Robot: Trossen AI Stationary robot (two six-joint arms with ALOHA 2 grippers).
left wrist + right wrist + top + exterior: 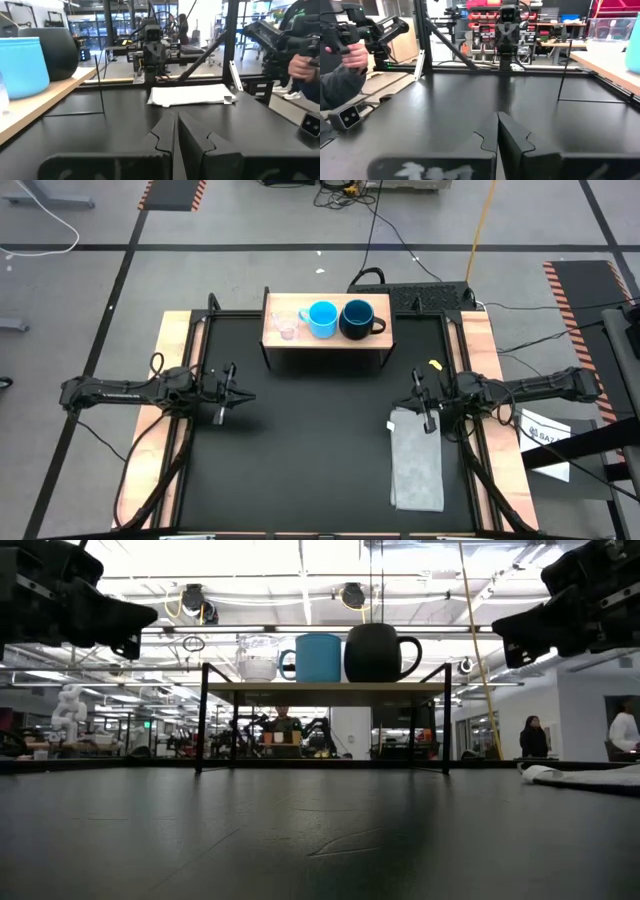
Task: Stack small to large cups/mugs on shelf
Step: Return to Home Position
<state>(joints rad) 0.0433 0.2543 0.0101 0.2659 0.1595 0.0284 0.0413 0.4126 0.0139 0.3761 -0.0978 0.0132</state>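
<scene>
Your left claw (236, 395) and right claw (418, 394), both pressed together and empty, hover near the desk's (310, 450) side edges, with three cups (322, 318) on the shelf (330, 340).

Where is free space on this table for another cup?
Bare: the black tabletop between the left gripper and right gripper, in front of the wooden shelf, beside the grey folded cloth. Crowded: the shelf top, with the clear cup, light-blue mug and navy mug.

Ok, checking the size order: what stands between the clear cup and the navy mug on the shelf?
The light-blue mug, between the clear cup and navy mug on the shelf; the high view shows it.
</scene>
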